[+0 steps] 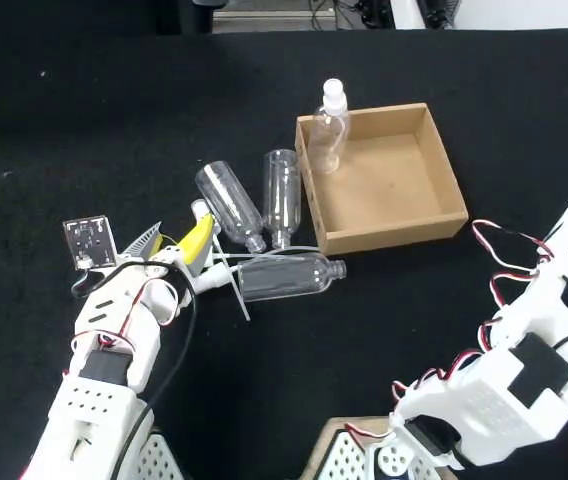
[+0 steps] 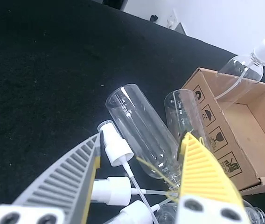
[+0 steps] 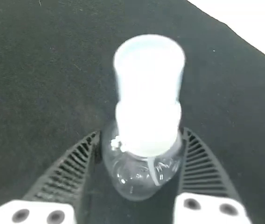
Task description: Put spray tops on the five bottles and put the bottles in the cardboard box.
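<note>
Spray tops [image 2: 116,150] are seen lying loose between the spread jaws of the left gripper [image 2: 142,137], with two uncapped bottles [image 2: 144,130] just beyond the jaw tips. A capped bottle [image 3: 142,175] is pinched between the jaws of the right gripper [image 3: 141,135]. A second capped bottle [image 1: 330,128] is leaned inside the cardboard box [image 1: 394,236].

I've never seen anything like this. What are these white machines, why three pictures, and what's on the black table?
These are two small robot arms, each ending in a two-fingered gripper. One picture looks down from above; the other two come from cameras on the arms' wrists. On the black table lie three clear bottles without tops, loose white spray tops, and a cardboard box with one topped bottle leaning in its corner. The left gripper is open over the spray tops. The right gripper holds a fifth bottle, already topped.
</note>
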`<state>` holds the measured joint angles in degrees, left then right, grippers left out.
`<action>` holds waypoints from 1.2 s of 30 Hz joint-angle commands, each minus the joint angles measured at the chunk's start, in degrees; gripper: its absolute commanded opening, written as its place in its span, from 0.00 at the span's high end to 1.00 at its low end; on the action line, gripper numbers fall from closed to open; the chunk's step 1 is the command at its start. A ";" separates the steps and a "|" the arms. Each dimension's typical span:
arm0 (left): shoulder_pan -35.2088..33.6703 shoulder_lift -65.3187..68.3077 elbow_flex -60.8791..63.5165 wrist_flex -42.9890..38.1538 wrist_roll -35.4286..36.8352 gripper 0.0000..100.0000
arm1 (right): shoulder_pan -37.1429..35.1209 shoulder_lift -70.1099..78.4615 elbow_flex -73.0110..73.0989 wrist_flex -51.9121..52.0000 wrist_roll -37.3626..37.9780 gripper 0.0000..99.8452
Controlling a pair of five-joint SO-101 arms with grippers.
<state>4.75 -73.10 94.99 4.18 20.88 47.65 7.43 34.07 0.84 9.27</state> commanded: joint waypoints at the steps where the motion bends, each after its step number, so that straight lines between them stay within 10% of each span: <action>1: 0.57 -0.88 -1.01 -1.41 -0.62 0.73 | 1.05 -0.13 0.75 -1.49 -0.53 0.83; 19: 0.57 -0.88 -1.01 -1.41 -0.62 0.73 | -1.49 -11.65 0.13 8.18 -0.62 0.99; 36: 0.40 -0.88 -1.01 -1.41 -0.62 0.73 | -31.47 -32.31 -4.09 26.02 -0.62 0.99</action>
<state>4.75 -73.10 94.99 4.18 20.88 21.45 -21.76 34.59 26.95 9.10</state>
